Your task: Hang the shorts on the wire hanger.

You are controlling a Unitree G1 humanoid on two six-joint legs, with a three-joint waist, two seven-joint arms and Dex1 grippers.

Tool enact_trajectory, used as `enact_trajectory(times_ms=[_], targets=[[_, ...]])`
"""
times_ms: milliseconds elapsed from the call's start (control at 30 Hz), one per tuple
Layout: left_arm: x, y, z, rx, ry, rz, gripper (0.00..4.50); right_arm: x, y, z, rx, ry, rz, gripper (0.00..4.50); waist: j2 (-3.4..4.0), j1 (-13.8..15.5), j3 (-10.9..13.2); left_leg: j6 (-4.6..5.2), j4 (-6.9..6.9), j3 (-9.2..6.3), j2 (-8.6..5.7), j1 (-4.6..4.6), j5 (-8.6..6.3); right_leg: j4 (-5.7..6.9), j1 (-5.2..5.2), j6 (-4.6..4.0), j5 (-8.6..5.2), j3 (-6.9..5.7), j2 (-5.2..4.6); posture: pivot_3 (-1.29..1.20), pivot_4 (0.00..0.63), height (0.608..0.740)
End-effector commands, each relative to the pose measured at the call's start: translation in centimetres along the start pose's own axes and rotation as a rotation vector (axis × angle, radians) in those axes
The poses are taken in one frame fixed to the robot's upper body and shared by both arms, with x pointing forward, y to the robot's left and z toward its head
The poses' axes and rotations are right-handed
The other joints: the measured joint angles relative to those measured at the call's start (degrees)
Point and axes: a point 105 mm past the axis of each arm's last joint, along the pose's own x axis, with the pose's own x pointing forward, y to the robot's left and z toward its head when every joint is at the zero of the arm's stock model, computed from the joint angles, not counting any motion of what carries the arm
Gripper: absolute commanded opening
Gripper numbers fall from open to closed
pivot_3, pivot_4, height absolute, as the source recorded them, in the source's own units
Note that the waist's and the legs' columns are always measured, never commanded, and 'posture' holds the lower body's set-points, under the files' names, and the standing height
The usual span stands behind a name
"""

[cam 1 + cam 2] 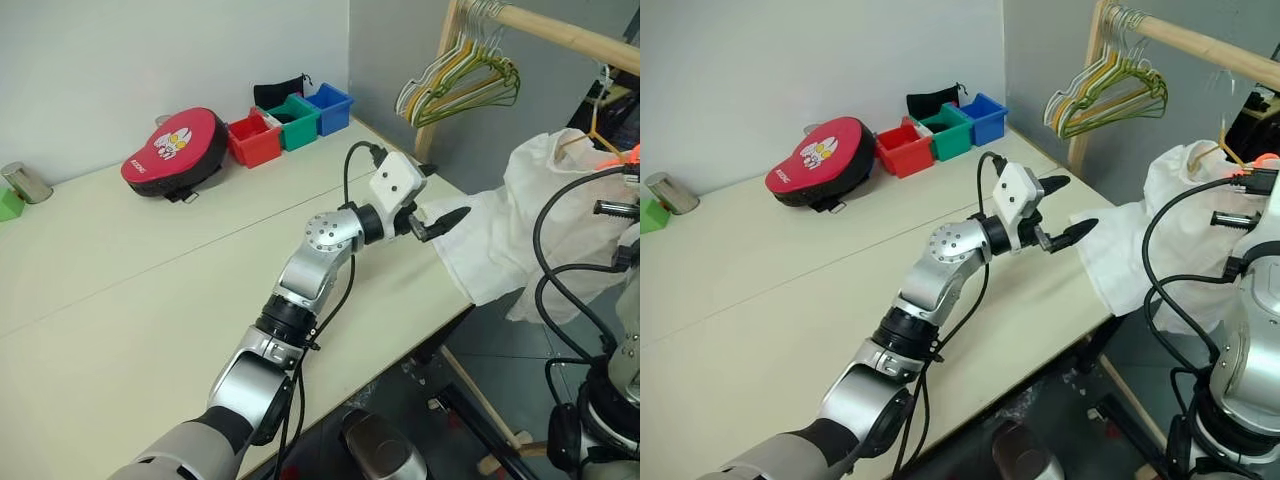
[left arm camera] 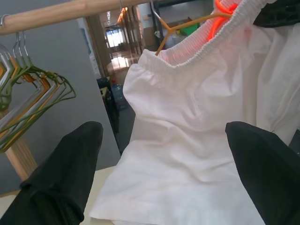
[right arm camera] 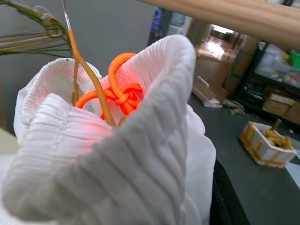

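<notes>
The white shorts (image 1: pixel 520 230) hang off the table's right end, with one leg lying on the table corner. Their ribbed waistband (image 3: pixel 140 140) is raised high and sits close in front of the right wrist camera, with an orange drawstring knot (image 3: pixel 119 91) inside it. The thin gold wire hanger (image 3: pixel 86 70) runs down into the waistband, and its hook rises toward the wooden rod (image 2: pixel 56 11). My right gripper (image 1: pixel 1238 200) is at the waistband, shut on the fabric. My left gripper (image 1: pixel 447 192) is open, its black fingers (image 2: pixel 70 173) spread just before the leg on the table.
A bunch of pale green, yellow and white hangers (image 1: pixel 460 85) hangs on the rod to the left of the shorts. Red (image 1: pixel 255 138), green and blue bins stand at the table's back, with a red round pouch (image 1: pixel 172 150) beside them. A rack post (image 1: pixel 440 90) stands behind the corner.
</notes>
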Motion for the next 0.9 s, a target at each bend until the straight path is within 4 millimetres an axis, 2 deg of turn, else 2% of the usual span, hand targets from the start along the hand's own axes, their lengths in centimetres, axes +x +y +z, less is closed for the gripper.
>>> enact_trajectory(times_ms=[33,100,233,467,633,767,900], targets=[[1.3,-0.7,2.5,0.024,-0.096,-0.031,4.50,-1.0,-3.5,2.2,0.028,-0.107,-0.201,0.00,0.04,-0.55,-0.03,0.00,0.01,0.00,-0.01,-0.01,0.00,0.00,0.00,0.01,0.01,0.01,-0.01,-0.61,0.098,0.740],[2.5,-1.5,3.8,0.015,-0.149,-0.053,4.50,-1.4,-4.7,2.8,0.021,-0.132,-0.275,0.00,0.06,-0.69,-0.04,0.00,0.01,-0.02,-0.03,-0.03,0.00,0.00,0.00,0.03,0.00,-0.02,-0.04,-0.62,0.087,0.740],[4.0,-2.1,5.3,0.012,-0.210,-0.072,4.50,-1.5,-5.6,3.1,0.011,-0.147,-0.324,0.00,0.11,-1.57,-0.12,0.02,0.04,-0.01,-0.13,-0.14,-0.01,-0.07,-0.03,0.12,-0.03,-0.04,-0.14,-0.64,0.078,0.740],[5.9,-3.0,7.3,0.011,-0.280,-0.099,4.50,-1.9,-7.5,2.8,0.022,-0.126,-0.438,0.00,0.24,-5.59,-0.27,0.04,0.10,0.02,-0.24,0.02,-0.01,0.01,0.07,0.19,0.00,-0.01,-0.18,-0.67,0.066,0.740],[6.2,-3.2,7.4,0.012,-0.287,-0.106,4.50,-1.3,-6.7,0.5,0.089,-0.002,-0.397,0.00,0.25,-7.73,-0.31,0.06,0.13,-0.02,-0.77,0.10,0.00,0.00,0.19,0.27,0.01,-0.01,-0.40,-0.67,0.064,0.740],[5.9,-3.0,7.1,0.017,-0.278,-0.100,4.50,-1.5,-5.0,-1.8,0.191,0.126,-0.341,0.00,0.26,-9.02,-0.32,0.17,0.19,-0.03,-0.81,0.10,0.06,0.01,0.24,0.48,0.09,0.01,-0.60,-0.66,0.064,0.740],[5.7,-2.7,6.8,0.021,-0.268,-0.088,4.50,-1.5,-4.5,-2.2,0.202,0.148,-0.326,0.00,0.29,-9.19,-0.33,0.34,0.22,-0.03,-0.85,0.13,0.17,0.02,0.30,0.64,0.18,0.06,-0.78,-0.65,0.064,0.740]])
